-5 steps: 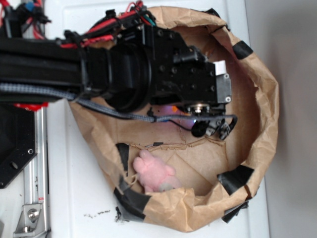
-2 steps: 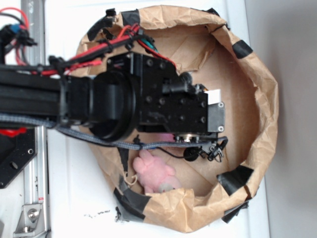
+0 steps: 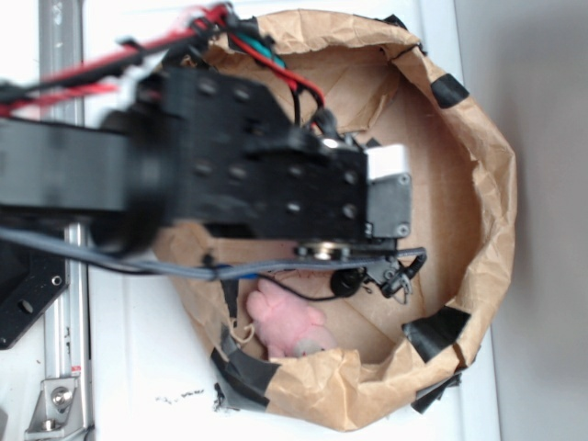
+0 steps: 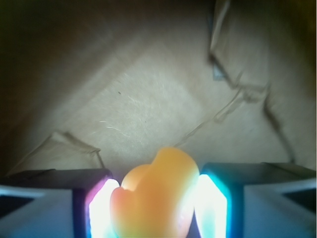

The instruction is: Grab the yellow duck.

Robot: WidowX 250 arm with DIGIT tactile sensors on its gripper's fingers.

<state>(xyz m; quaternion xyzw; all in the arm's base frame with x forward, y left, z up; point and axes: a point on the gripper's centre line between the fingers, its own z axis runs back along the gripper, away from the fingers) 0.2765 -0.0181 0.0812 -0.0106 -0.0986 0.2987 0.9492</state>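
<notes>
1. The wrist view told most of the story: the yellow duck (image 4: 156, 196) sat right between the two glowing fingers (image 4: 101, 208), and both pads looked pressed against its sides. So the gripper (image 4: 154, 208) had closed most of the way down onto the duck, with only the toy's width left between the pads.
2. In the exterior view I couldn't see the duck at all. The black arm (image 3: 230, 184) covered the middle of the paper bag (image 3: 487, 211), so the duck was somewhere under the wrist, over the middle of the bag's floor, away from the rim.
3. The pink plush (image 3: 285, 322) lay near the bag's lower rim, just beside the black tape (image 3: 243, 372), apart from the fingers. No sign of it being caught up in the grab.
4. What could have gone wrong, as far as I could judge: the duck looked smooth and rounded, and only its upper part showed between the pads. A grip that high or off-centre could have let it squirt out on the lift.
5. Other worry was the bag itself. The crumpled walls stood close around the arm and the cable (image 3: 276, 268) hung low, so a sideways pull could have snagged the paper and dragged the whole bag.
6. Couldn't tell whether the duck was touching the floor or already off it.
</notes>
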